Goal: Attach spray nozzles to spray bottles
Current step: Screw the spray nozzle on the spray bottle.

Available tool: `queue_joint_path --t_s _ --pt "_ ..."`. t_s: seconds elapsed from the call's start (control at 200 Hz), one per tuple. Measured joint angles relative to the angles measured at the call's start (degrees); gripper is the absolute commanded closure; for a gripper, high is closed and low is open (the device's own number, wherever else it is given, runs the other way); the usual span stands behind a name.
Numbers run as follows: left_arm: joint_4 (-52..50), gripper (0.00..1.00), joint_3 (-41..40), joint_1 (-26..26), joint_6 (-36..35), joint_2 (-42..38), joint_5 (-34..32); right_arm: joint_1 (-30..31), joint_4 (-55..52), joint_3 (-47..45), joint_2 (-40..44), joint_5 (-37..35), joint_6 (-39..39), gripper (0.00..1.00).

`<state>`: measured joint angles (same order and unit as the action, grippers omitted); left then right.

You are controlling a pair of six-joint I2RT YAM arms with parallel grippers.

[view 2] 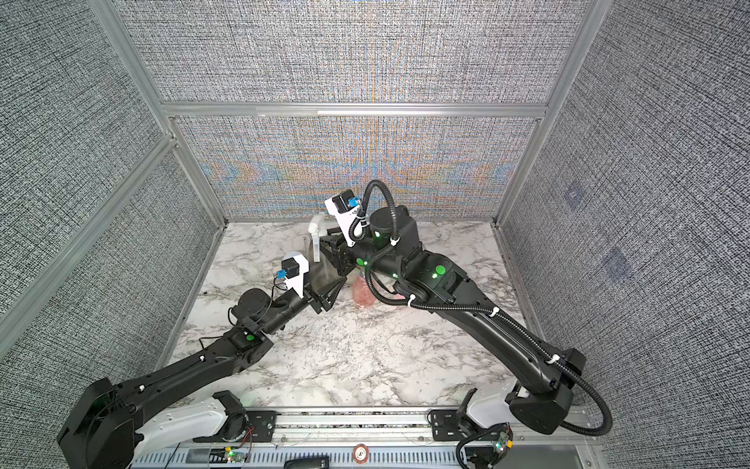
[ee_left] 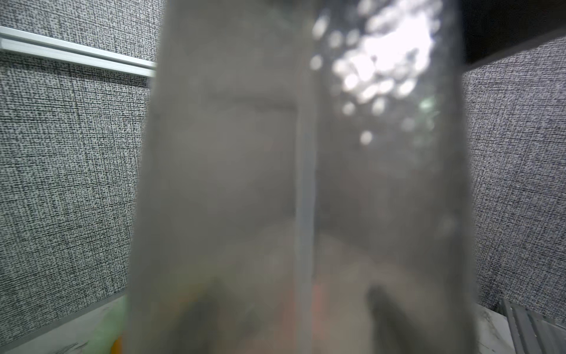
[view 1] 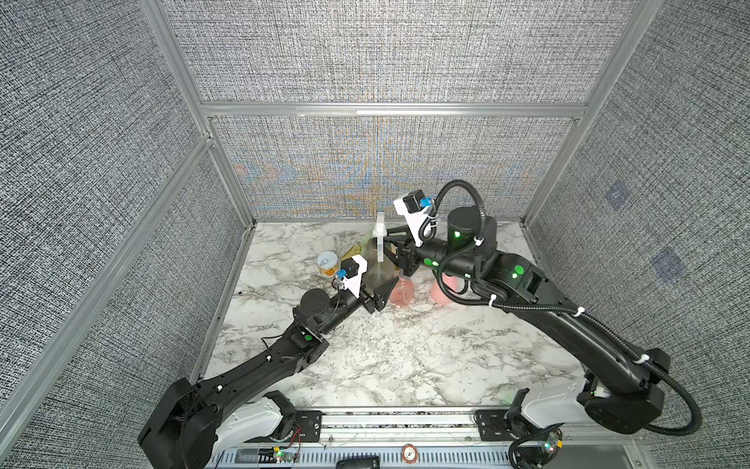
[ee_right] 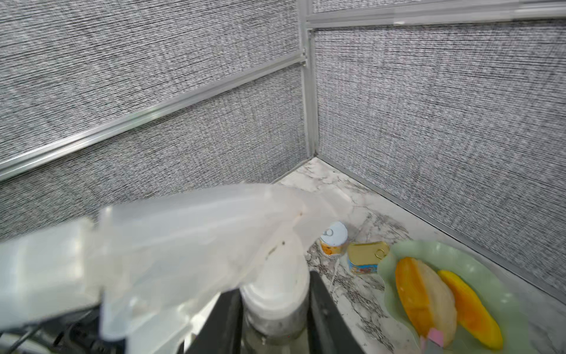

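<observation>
In both top views my left gripper (view 1: 381, 290) is shut on the body of the smoky grey spray bottle (view 1: 375, 272), holding it off the table. The grey spray bottle (ee_left: 232, 184) fills the left wrist view, with a thin dip tube (ee_left: 306, 190) inside it. The pale whitish-clear spray nozzle (view 1: 380, 231) sits on its neck. My right gripper (ee_right: 275, 306) is shut on the white collar (ee_right: 275, 285) of that nozzle. A clear pink spray bottle (view 1: 401, 292) stands just beyond. The pastel pink spray bottle (view 1: 440, 292) is mostly hidden by my right arm.
A small tin can with a white lid (ee_right: 333, 237) and a flat gold-topped tin (ee_right: 366, 256) stand near the far left corner. Beside them a pale green plate (ee_right: 490, 260) holds orange and white food pieces (ee_right: 422, 294). Fabric walls close three sides.
</observation>
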<state>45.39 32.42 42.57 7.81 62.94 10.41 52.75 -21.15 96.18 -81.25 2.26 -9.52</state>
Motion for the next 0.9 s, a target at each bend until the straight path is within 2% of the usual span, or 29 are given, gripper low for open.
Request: queue_joint_path --t_s 0.22,0.455,0.58,0.9 --pt "-1.8 0.51 -0.2 0.0 -1.6 -0.3 -4.5 6.7 0.2 1.6 -3.2 -19.7 -5.8 0.8" --pt "-3.5 0.52 -0.6 0.0 -2.0 -0.6 -6.9 10.8 4.0 0.3 -5.5 -33.2 -8.8 0.8" --pt "-3.7 0.52 -1.0 0.0 -2.0 -0.7 -8.1 11.8 5.8 0.1 -6.7 -37.1 -9.1 0.79" --pt "-2.1 0.52 -1.6 0.0 -3.5 -1.3 -8.0 12.4 5.5 -0.1 -5.6 -36.6 -8.2 0.59"
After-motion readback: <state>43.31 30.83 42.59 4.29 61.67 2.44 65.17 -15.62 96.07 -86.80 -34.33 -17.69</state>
